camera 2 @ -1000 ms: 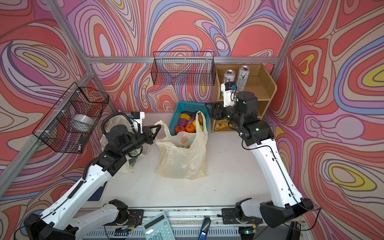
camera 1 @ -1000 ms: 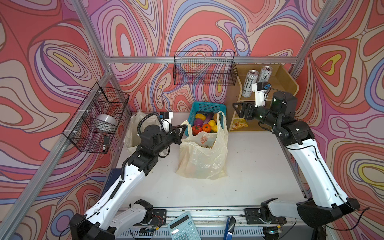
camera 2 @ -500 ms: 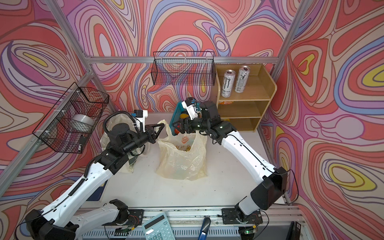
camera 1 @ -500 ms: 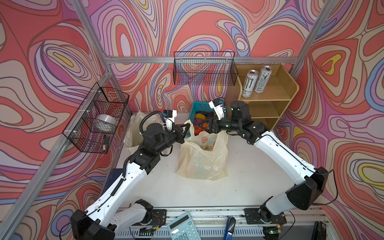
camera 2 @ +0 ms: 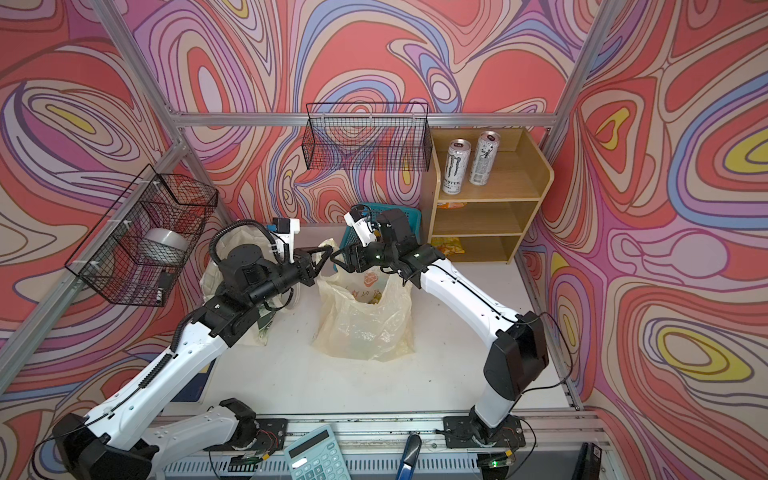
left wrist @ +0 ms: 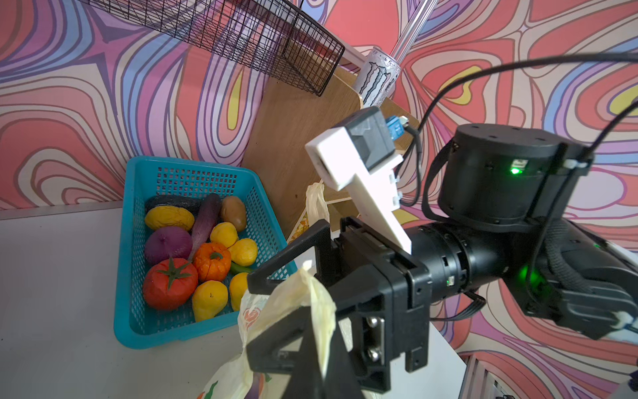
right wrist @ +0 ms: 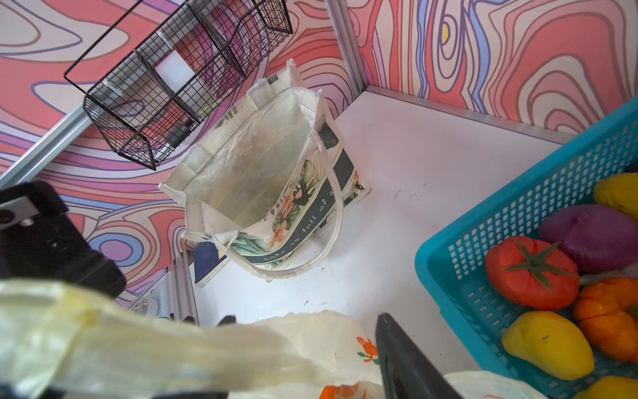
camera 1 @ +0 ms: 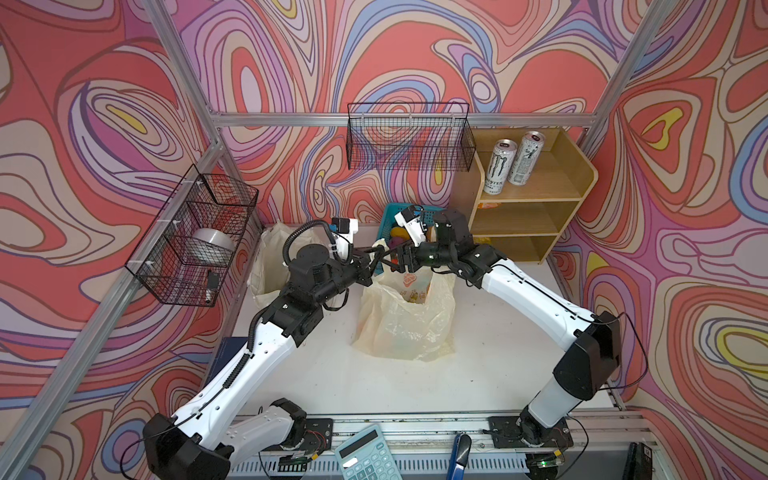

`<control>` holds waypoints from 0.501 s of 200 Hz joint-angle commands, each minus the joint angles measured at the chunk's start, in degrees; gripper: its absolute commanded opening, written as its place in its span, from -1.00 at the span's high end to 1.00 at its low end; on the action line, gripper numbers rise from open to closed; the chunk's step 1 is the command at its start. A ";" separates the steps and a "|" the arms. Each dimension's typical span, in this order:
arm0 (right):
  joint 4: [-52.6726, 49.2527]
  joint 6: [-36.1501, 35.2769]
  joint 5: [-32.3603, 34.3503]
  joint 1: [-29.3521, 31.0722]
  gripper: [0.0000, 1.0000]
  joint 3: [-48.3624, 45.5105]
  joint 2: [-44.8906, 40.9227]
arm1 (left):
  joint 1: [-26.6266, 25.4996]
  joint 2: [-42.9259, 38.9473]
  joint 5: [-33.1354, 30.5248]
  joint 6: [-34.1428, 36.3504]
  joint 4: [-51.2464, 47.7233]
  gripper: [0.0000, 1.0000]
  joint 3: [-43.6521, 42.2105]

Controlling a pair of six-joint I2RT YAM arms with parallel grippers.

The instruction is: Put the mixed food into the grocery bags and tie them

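The pale-yellow plastic grocery bag [camera 1: 405,320] [camera 2: 365,324] stands mid-table with some food inside. My left gripper [camera 1: 379,253] [left wrist: 319,331] is shut on one loop handle [left wrist: 310,297], holding it up. Opposite it, my right gripper [camera 1: 395,258] [camera 2: 340,259] [right wrist: 303,317] is open, its fingers [left wrist: 286,255] on either side of that same handle. The cream canvas tote [right wrist: 248,179] [camera 1: 270,257] stands open and empty at the back left. Mixed food fills the teal basket [left wrist: 193,172]: a red tomato [left wrist: 169,283] [right wrist: 531,273], lemons, an eggplant and a potato.
A wooden shelf [camera 1: 536,199] at the back right carries two cans [camera 1: 513,164], with snack packets [camera 2: 449,247] on its bottom level. Wire baskets hang on the left wall [camera 1: 195,237] and back wall [camera 1: 409,137]. A calculator [camera 1: 365,455] lies at the front rail.
My right arm swung from the shelf leftward to the bag mouth and met the left gripper; its jaws have narrowed a little. My left gripper kept its hold on the handle.
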 commanded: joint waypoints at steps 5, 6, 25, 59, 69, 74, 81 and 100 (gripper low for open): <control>4.46 1.90 -0.19 0.04 0.17 4.27 1.73 | -0.30 -0.16 0.52 1.08 0.76 0.63 2.34; 4.55 1.96 -0.05 0.08 0.23 4.43 1.80 | -0.30 -0.18 0.56 1.15 0.72 0.61 2.43; 5.59 2.45 1.67 -0.05 0.96 5.67 2.39 | -0.30 -1.36 -0.55 2.72 -1.00 0.08 3.55; 6.49 3.23 1.31 -1.08 1.00 6.96 1.80 | -0.33 -6.88 -6.25 7.11 -5.30 -0.52 4.09; 6.09 3.21 0.98 -1.20 1.00 7.37 1.59 | -0.30 -8.82 -8.14 8.44 -5.86 -0.60 3.19; 5.84 3.17 0.81 -1.19 1.00 7.55 1.45 | -0.36 -9.70 -9.01 8.98 -6.05 -0.63 2.64; 5.46 3.03 0.65 -1.17 1.00 7.82 1.30 | -0.27 -10.68 -9.82 9.65 -6.64 -0.67 1.91; 5.15 3.07 0.47 -1.14 0.72 7.93 0.73 | -0.29 -12.13 -9.75 10.08 -6.88 -0.72 -0.81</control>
